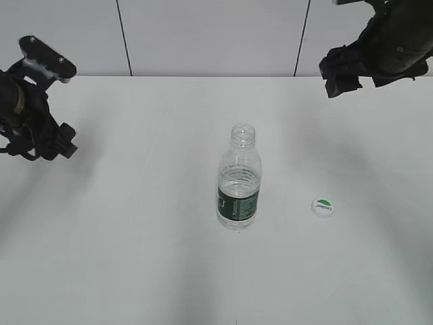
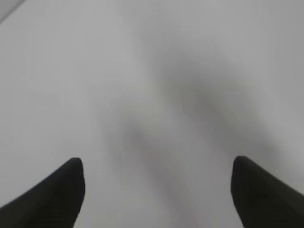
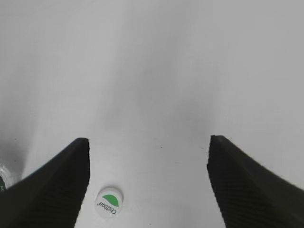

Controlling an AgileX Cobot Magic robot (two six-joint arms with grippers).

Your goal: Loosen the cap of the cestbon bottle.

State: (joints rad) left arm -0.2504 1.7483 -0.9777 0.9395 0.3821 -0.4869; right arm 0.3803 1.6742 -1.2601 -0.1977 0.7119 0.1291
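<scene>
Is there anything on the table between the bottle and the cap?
Nothing: in the exterior view, only bare white table lies between the bottle and the cap.

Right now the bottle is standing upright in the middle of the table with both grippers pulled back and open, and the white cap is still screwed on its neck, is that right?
Not quite. The cap is off: it lies flat on the table to the right of the bottle, whose neck is open, as the exterior view shows. The rest holds: the bottle stands upright and the left gripper and right gripper are open and away from it.
</scene>
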